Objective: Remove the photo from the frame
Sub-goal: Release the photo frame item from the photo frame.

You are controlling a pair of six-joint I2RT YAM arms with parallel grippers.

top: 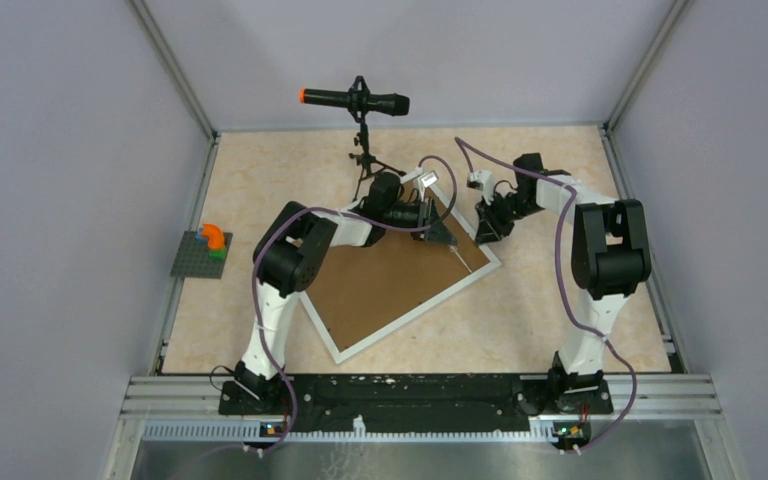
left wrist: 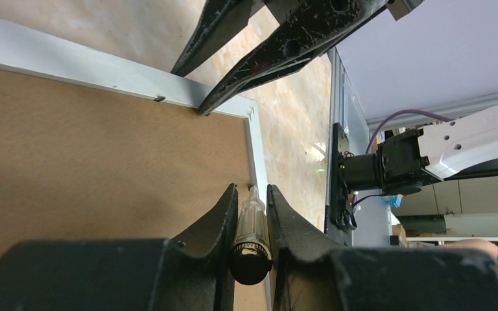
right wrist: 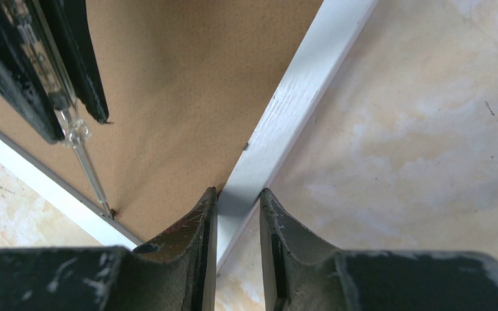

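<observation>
Noted left pincer (left wrist: 252, 189) clamped narrow on clear-handled screwdriver (left wrist: 251, 233), right pincer (right wrist: 238, 192) pinching frame (right wrist: 298, 97) border.
Found frame lying back-up and askew mid-table (right wrist: 415, 129), brown backing board (right wrist: 188, 84) uppermost; could not see photo. Logged screwdriver tip touching seam between board and white border, near a corner. Logged right pincer narrow, fingers astride border beside that corner, one boardside, one tableside. Saw microphone (top: 355, 101) on stand behind frame.
</observation>
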